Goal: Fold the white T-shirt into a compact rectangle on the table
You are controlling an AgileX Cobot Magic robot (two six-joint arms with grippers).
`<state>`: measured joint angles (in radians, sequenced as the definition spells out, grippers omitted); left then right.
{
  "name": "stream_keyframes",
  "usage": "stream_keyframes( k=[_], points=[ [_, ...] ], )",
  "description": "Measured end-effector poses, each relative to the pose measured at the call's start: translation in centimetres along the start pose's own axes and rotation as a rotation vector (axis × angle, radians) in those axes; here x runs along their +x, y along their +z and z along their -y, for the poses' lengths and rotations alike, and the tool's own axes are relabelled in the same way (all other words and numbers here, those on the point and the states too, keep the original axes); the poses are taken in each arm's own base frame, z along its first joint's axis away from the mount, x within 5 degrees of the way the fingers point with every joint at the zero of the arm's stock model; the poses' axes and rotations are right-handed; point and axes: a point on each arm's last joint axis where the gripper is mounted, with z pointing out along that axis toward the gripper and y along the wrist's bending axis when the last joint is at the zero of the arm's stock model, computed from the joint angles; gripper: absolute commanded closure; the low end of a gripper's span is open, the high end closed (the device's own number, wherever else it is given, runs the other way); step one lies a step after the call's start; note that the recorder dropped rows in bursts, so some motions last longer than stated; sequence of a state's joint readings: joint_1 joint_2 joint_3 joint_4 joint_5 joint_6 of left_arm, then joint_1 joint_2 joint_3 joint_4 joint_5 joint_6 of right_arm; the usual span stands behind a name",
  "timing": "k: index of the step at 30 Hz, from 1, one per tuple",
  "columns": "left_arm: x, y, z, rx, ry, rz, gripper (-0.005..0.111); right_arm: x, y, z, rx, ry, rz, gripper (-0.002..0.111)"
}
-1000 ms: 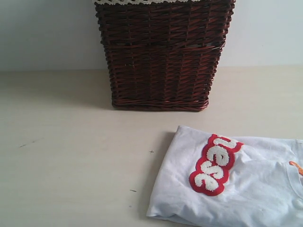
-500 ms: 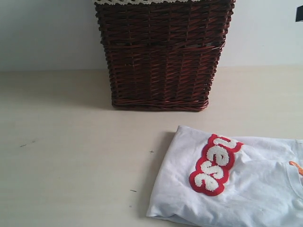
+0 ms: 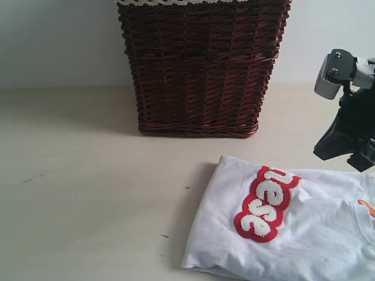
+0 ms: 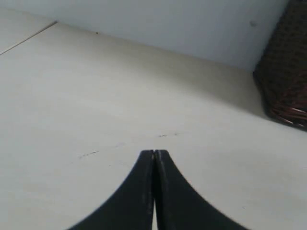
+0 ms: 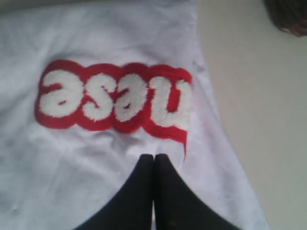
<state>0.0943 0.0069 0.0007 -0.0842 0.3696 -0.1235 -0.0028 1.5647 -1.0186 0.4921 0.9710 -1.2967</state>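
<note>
The white T-shirt (image 3: 304, 240) lies folded on the table (image 3: 88, 193) at the front right, its fuzzy red-outlined letters (image 3: 266, 202) facing up and an orange neck tag (image 3: 366, 206) at the view's edge. My right gripper (image 5: 153, 155) is shut with nothing between its fingers, hovering over the shirt (image 5: 96, 167) just beside the letters (image 5: 115, 98). The right arm (image 3: 348, 126) shows at the right edge, above the shirt's far side. Shut too, with nothing in it, my left gripper (image 4: 154, 152) hangs over bare table (image 4: 96, 96); it is outside the exterior view.
A tall dark brown wicker basket (image 3: 199, 70) with white lace trim stands at the back centre, beyond the shirt; its corner (image 4: 285, 76) shows in the left wrist view. A pale wall runs behind the table. A few small dark specks (image 3: 164, 236) mark the surface.
The right arm has come into the exterior view at the right edge, above the shirt. The shirt and basket have not moved.
</note>
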Motion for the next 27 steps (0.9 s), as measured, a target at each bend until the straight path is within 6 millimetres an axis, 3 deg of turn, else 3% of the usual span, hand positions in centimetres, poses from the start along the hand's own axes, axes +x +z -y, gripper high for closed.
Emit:
stream_keyframes(
  k=[6, 9, 22, 24, 27],
  points=[
    [0.0, 0.0, 0.0, 0.0, 0.0, 0.0, 0.107, 1.8, 3.0, 1.7, -0.006, 0.115, -0.142, 0.061],
    [0.0, 0.0, 0.0, 0.0, 0.0, 0.0, 0.107, 2.7, 4.6, 2.2, -0.041, 0.126, -0.201, 0.048],
    [0.0, 0.0, 0.0, 0.0, 0.0, 0.0, 0.107, 4.9, 8.0, 2.5, -0.182, 0.072, -0.356, 0.05],
    [0.0, 0.0, 0.0, 0.0, 0.0, 0.0, 0.107, 5.4, 8.5, 2.1, -0.238, 0.075, -0.38, 0.055],
    [0.0, 0.0, 0.0, 0.0, 0.0, 0.0, 0.107, 6.1, 9.2, 1.4, -0.301, 0.076, -0.407, 0.074]
  ],
)
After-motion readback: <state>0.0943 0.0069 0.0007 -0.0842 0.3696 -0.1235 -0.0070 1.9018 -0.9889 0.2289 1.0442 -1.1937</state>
